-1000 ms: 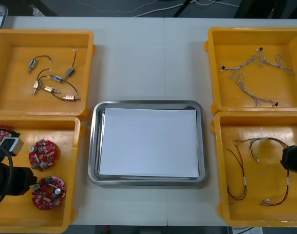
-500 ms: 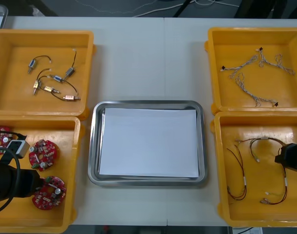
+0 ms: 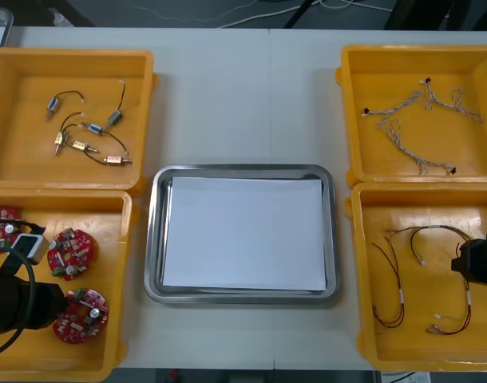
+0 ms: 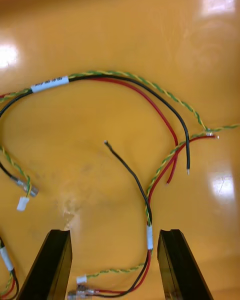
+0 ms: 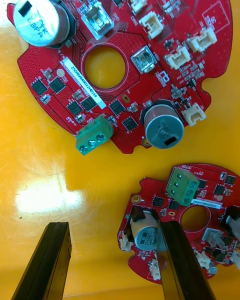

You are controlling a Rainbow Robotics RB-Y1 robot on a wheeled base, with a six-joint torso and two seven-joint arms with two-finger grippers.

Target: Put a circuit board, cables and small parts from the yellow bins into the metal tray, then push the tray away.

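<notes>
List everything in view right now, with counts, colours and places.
Bins: four, yellow, two each side.
Tray: one, metal, white inside, between bins.
Circuit boards: three, red, near left bin.
Small metal parts: several, metallic, far left bin.
Twisted cables: few, blue-white, far right bin.
Mixed cables: few, red-yellow-black, near right bin.
Left tool: one, black, open over boards.
Right tool: one, black, open over mixed cables.

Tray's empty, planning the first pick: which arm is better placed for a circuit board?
Left. The left gripper hangs open over the boards' bin, a board at its finger; the right gripper is over cables.
</notes>
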